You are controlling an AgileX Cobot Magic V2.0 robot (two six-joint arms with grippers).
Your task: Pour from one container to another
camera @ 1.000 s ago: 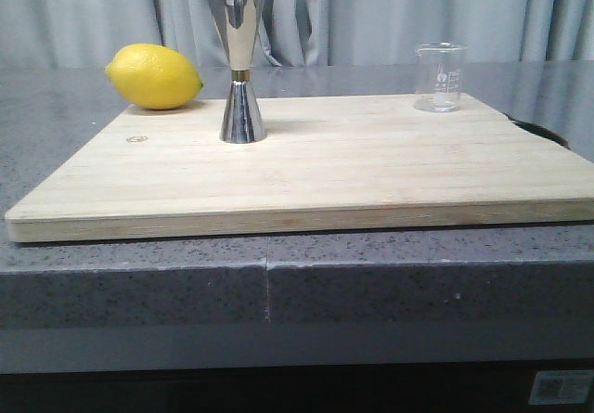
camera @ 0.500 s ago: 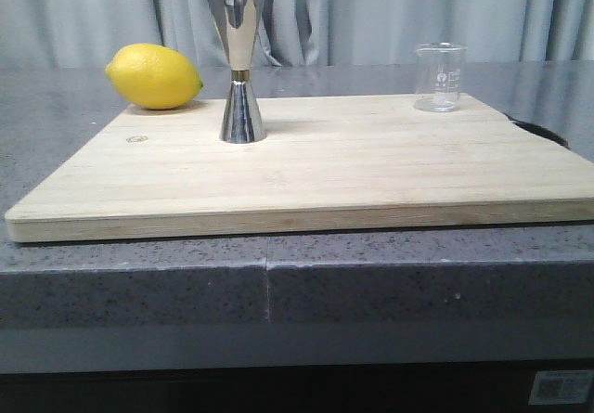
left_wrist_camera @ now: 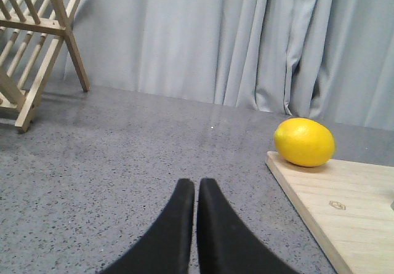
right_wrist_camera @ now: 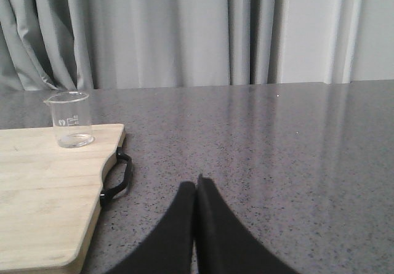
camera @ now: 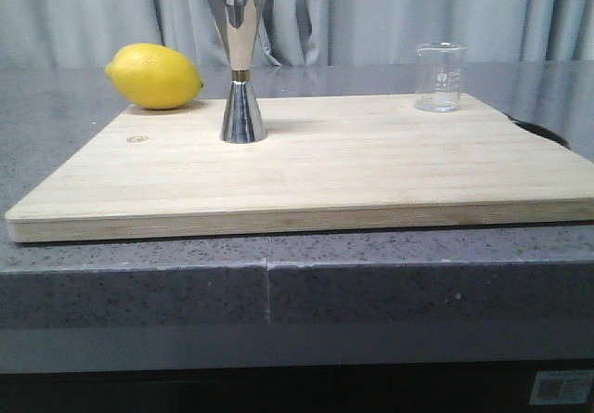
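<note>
Nothing shifted over the last second: jigger (camera: 240, 65) and beaker (camera: 439, 77) upright, well apart on cutting board (camera: 306, 176); left claw (left_wrist_camera: 196, 191) and right claw (right_wrist_camera: 196, 188) closed, empty, over counter (left_wrist_camera: 111, 157); pour stage unsettled.

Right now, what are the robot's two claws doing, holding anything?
Left gripper: closed, holding nothing, over the countertop.
Right gripper: closed, holding nothing.

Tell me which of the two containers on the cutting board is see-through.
The small glass beaker at the board's far right corner; you can see the curtain through it. The other, the jigger standing near the lemon, is mirror-bright metal, shaped like an hourglass.
</note>
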